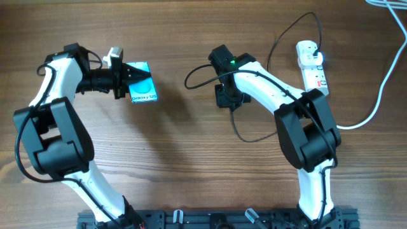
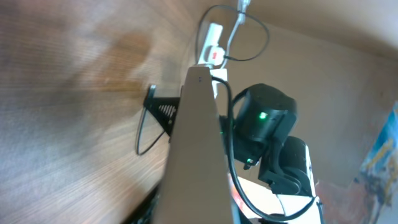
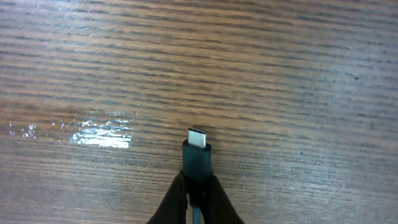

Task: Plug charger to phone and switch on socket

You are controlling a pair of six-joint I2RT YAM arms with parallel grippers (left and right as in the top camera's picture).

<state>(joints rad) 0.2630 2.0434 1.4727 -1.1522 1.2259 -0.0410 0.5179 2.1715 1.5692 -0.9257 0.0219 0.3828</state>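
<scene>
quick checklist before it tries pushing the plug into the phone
1. phone held in left jaws: ok
2. plug clamped in right jaws, tip sticking out: ok
3. plug lined up with phone: not ok, well apart
4. phone's port facing plug: cannot tell
5. cable slack: ok, it lies in loose loops
6. power strip switched on: cannot tell

The bench is brown wood with horizontal grain. A black rail runs along its near edge. A glossy reflective patch marks the surface.
</scene>
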